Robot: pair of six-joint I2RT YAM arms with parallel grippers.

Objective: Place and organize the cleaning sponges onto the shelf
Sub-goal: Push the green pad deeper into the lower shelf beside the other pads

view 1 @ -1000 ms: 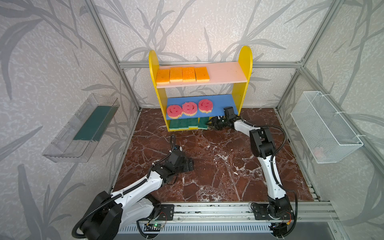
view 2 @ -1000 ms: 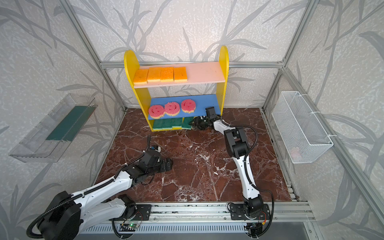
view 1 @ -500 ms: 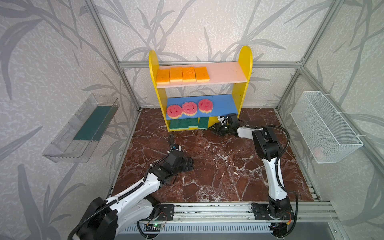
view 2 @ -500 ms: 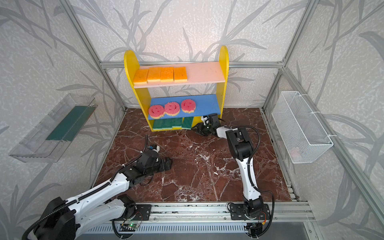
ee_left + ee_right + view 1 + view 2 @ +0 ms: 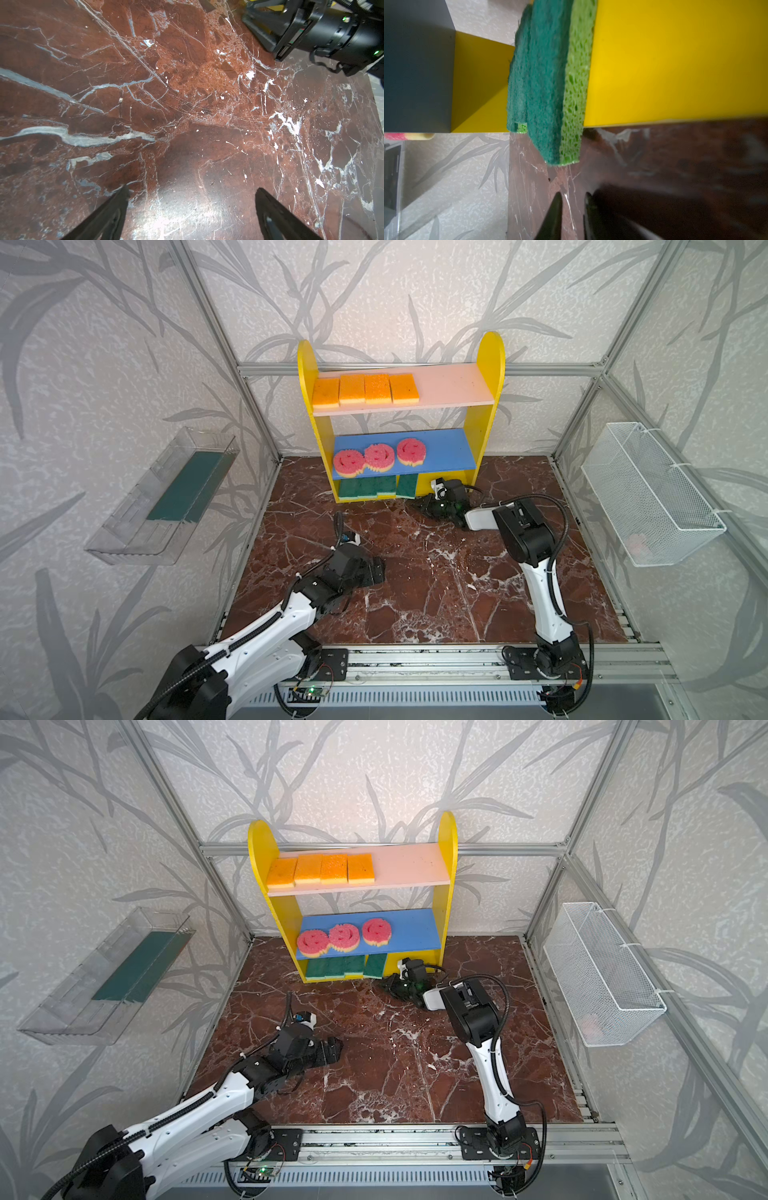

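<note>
The shelf stands at the back of the table, and all the sponges I can see are on it. Four orange sponges lie edge to edge on the left of the pink board. Three pink smiley sponges lie along the blue board, the left two touching and the third a little apart. The green-topped sponges lie on the yellow base, dark scrub side up.

The end green sponge juts over the base's front edge (its light green foam shows in the right wrist view).

On the left wall a clear tray holds a long dark green strip. The white wire basket on the right wall has something pale pink at its bottom, too blurred to name.

The right claw sits low just in front of that jutting sponge, apart from it. Its fingertips are almost together with only a thin slit between, gripping nothing. The left claw hovers over bare table well away from the shelf, spread wide and empty.
</note>
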